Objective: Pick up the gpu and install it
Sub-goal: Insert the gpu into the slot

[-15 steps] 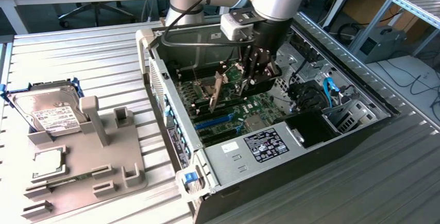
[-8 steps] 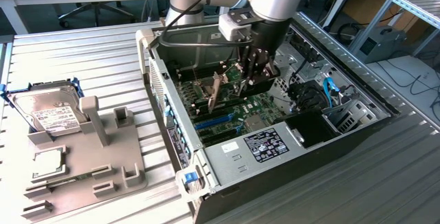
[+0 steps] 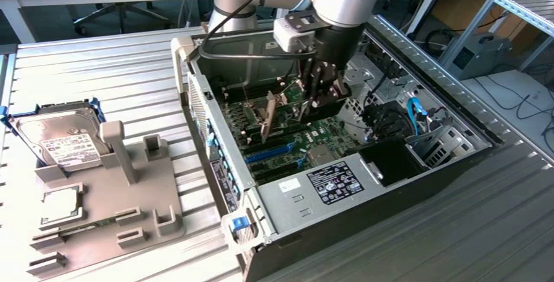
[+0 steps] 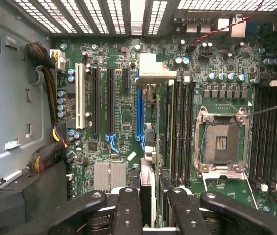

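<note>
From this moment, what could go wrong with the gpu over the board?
1. The gripper holds the gpu edge-on above the blue slot. If the card's edge is a little off the slot, pressing could strain the card or the board.
2. The cable bundle and other cables lie close inside the case; the arm could catch one.
3. The grip is on a thin edge, so the card may tilt.

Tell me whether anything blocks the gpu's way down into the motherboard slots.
Nothing visible does. The gripper holds the gpu edge-on just over the motherboard, beside a blue slot. No cable or other card crosses the slots there.
</note>
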Controlling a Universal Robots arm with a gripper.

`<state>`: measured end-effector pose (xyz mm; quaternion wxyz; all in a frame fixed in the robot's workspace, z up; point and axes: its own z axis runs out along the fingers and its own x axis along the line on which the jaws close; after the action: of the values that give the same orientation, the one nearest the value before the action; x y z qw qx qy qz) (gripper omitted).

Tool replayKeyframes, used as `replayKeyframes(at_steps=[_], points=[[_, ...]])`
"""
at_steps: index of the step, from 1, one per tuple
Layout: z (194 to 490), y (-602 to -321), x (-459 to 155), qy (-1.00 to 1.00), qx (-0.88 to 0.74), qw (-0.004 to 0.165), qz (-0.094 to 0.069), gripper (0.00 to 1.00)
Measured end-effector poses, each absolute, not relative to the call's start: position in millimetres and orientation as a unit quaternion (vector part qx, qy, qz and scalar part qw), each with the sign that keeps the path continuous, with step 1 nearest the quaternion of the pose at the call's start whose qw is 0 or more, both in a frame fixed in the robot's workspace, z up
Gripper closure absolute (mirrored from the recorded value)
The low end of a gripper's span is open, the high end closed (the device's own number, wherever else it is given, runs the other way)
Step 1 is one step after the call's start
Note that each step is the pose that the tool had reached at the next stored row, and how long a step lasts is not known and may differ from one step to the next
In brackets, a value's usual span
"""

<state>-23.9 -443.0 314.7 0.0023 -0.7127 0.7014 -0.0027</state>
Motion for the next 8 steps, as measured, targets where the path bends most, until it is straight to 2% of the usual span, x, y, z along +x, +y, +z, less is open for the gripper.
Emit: replayKeyframes(at_steps=[8], points=[[314.4,-443.0,-25.9,0.701,-0.713,0.002,-0.003,0.74]])
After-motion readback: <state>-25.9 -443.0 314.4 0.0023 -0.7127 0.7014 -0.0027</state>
